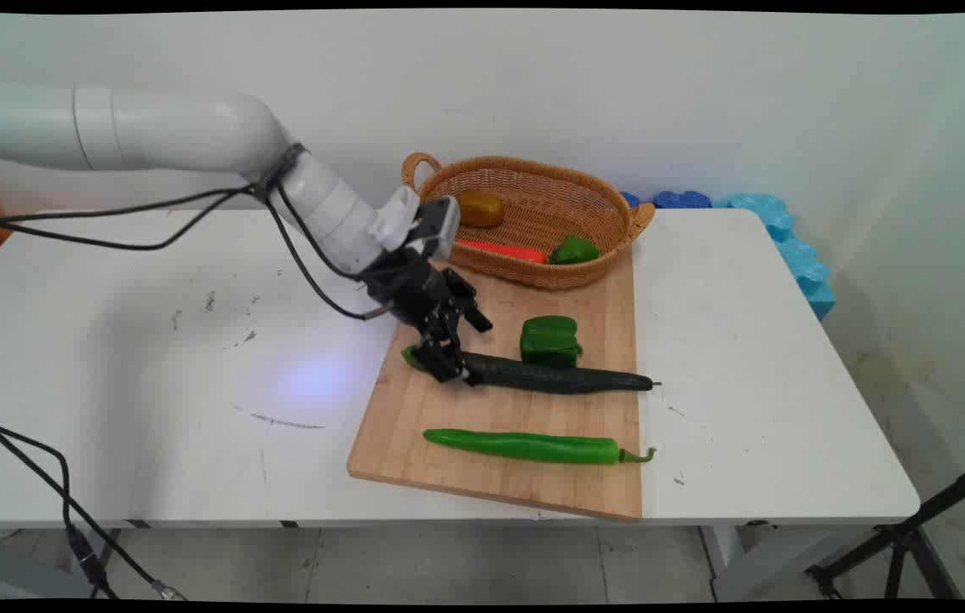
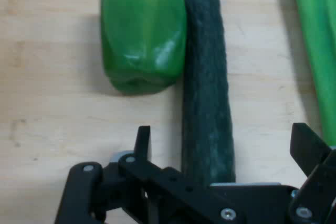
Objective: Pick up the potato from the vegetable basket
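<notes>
- The white arm reaches in from the left above the white counter (image 1: 150, 358), black cables hanging from it.
- The black claw (image 1: 448, 362) is down at the left end of a dark green cucumber (image 1: 559, 379), on the left part of a wooden cutting board (image 1: 448, 477). In the hand view its fingers (image 2: 142, 140) stand spread, one on each side of the cucumber (image 2: 207, 87), with board showing between each fingertip and the skin. So the claw is open around the cucumber's end and not pressing on it.
- The cucumber lies lengthwise across the middle of the board, its far tip reaching the board's right edge.
- A green bell pepper (image 1: 549, 340) sits just behind the cucumber, about midway along it. In the hand view the bell pepper (image 2: 144, 35) appears to touch the cucumber's side.
- A long green chili pepper (image 1: 533, 447) lies nearer the front edge of the board, roughly parallel to the cucumber and well apart from it. Its stem points right. The hand view catches it at the right edge (image 2: 315, 40).
- A wicker basket (image 1: 610, 204) stands at the board's back end, by the wall. Inside lie a brownish round piece (image 1: 480, 209), a red-orange long piece (image 1: 503, 249) and a small green piece (image 1: 574, 249).
- Blue foam shapes (image 1: 776, 226) sit behind the counter's back right corner.
</notes>
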Motion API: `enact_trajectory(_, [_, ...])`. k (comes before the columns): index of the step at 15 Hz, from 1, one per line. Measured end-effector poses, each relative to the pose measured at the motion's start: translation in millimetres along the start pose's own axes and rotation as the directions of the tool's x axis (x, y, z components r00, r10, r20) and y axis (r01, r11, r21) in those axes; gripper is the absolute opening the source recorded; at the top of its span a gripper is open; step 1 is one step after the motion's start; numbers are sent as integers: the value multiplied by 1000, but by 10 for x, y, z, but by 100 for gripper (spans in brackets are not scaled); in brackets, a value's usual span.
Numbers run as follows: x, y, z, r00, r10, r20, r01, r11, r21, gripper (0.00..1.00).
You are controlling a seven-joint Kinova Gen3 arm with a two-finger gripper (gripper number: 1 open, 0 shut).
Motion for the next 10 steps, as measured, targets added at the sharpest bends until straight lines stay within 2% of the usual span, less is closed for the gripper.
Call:
enact_trajectory(7, [237, -207, -461, 999, 38, 4, -38, 996, 80, 100])
enact_trajectory(10, [311, -365, -638, 998, 57, 16, -58, 991, 124, 100])
